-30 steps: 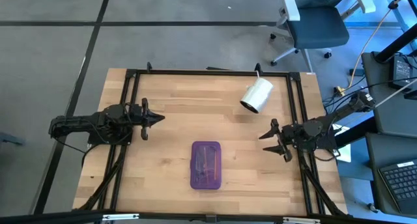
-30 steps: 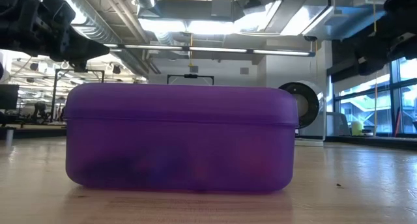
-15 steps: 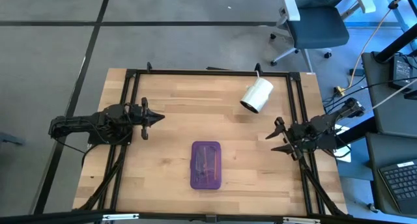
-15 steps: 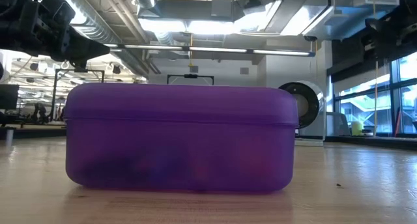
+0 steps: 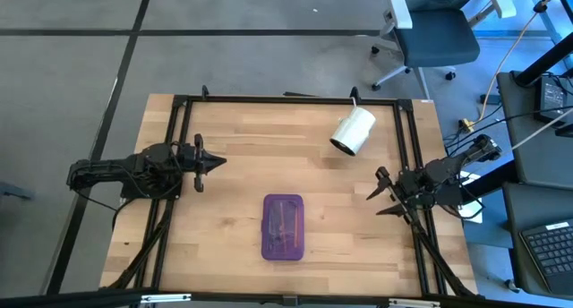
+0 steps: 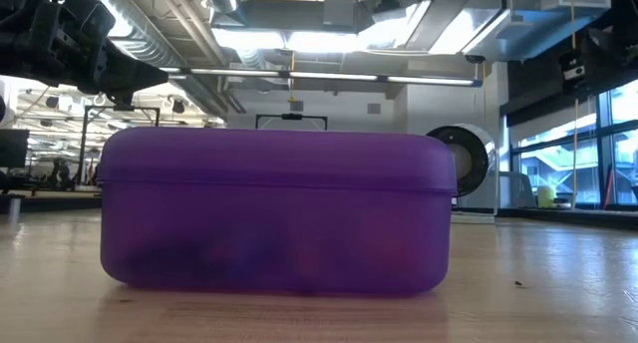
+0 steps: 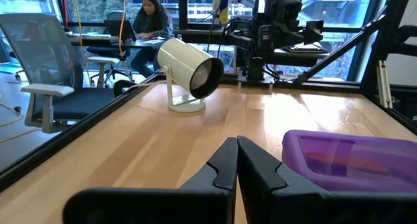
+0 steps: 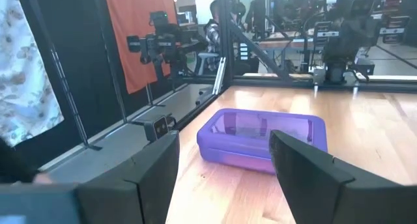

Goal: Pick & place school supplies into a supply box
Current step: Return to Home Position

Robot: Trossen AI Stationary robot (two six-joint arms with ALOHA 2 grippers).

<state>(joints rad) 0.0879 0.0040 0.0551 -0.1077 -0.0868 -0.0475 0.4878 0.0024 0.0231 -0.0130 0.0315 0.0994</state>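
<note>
While the lidded supply box [image 5: 269, 246] holds dim pen shapes [image 5: 289, 220], left hand [image 5: 219, 162] sits pinched together, right hand [image 5: 377, 193] splayed

A pale wooden table [image 5: 233, 147] fills the middle of the high view, edged by a black metal frame [image 5: 286, 99]; a purple box [image 5: 283, 226], lid shut, lies flat on it at lower centre; a white cylinder [image 5: 354, 132] rests toward the upper right, well apart from the box.
</note>
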